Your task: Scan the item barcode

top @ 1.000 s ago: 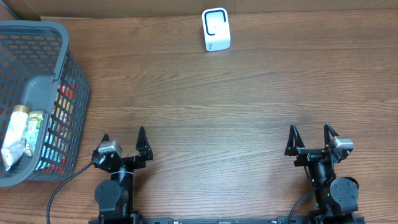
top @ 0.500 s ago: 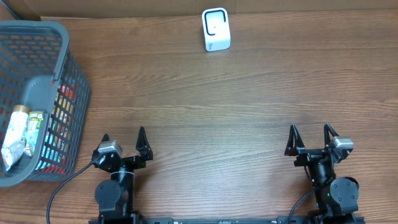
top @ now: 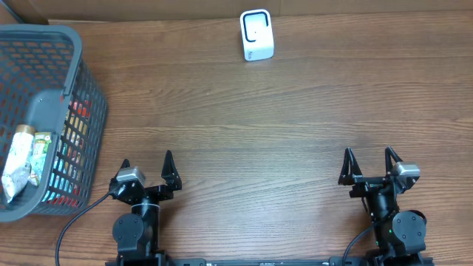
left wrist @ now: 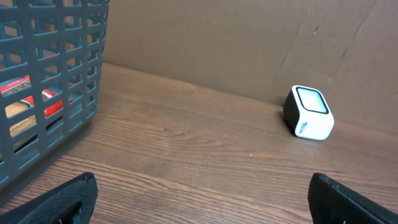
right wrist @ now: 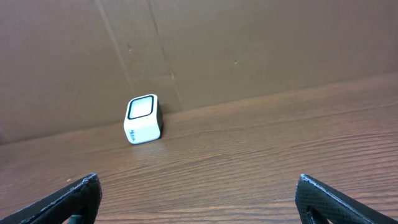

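Pincers idle: my left pincer and right pincer gaped empty; a careless reach risked snagging the basket, jostling its items.

Bare wooden table is stretching ahead of the left gripper and right gripper, both gaping wide at the near edge, leaving each a straight path forward. The grey basket is walling off the left side, near the left gripper. The white scanner is standing alone at the back, where a cardboard wall is closing the far edge.
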